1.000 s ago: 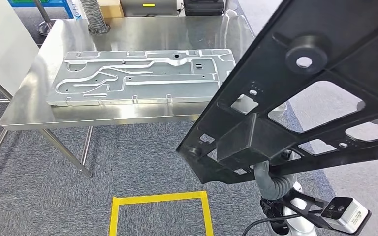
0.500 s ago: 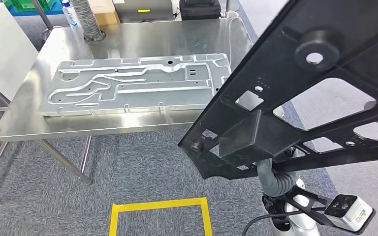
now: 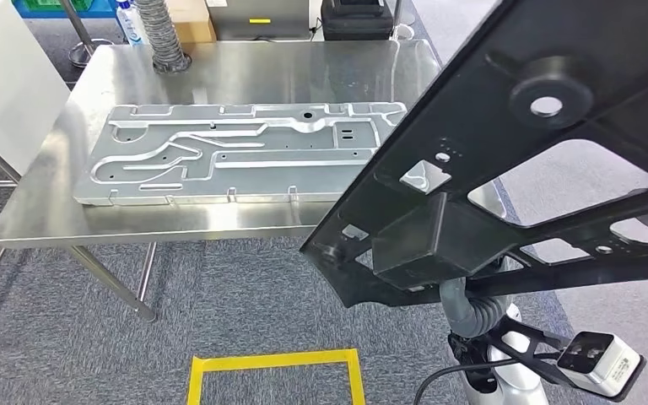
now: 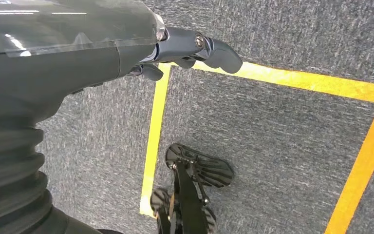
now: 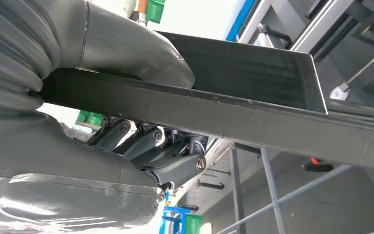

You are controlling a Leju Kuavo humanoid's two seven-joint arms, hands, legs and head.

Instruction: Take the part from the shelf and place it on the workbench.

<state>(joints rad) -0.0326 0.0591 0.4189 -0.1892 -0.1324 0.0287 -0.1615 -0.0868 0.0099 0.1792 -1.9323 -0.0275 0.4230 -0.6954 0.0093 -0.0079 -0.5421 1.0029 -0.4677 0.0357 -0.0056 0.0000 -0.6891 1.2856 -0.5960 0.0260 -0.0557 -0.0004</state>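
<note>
The black part (image 3: 548,152), a large flat panel with cut-outs and a round boss, is carried aloft across the right half of the head view, tilted so that its lower corner lies at centre frame. It is not yet over the workbench (image 3: 245,215); its near edge overlaps only the bench's right end in the picture. In the right wrist view the right hand (image 5: 126,112) is closed on the panel's edge: the thick thumb is pressed on one face and the darker fingers (image 5: 175,161) are curled against the other. This edge clamp is judged to be the reason for the tilt, since a wide panel held at one side hangs away from the grip.

The left hand (image 4: 185,48) is seen hanging over the carpet beside the yellow tape square (image 4: 292,80). Nothing is held in it; its fingers are loosely curled inward.

The workbench occupies the upper left of the head view and already bears a long silver plate (image 3: 236,152). Bare steel is left behind that plate and at its right end, so placement there is judged likely.

Compared with the frame half a second earlier, the bench and the tape square (image 3: 274,371) sit slightly lower and further right, which indicates camera movement. The part is held in nearly the same place in the frame.
</note>
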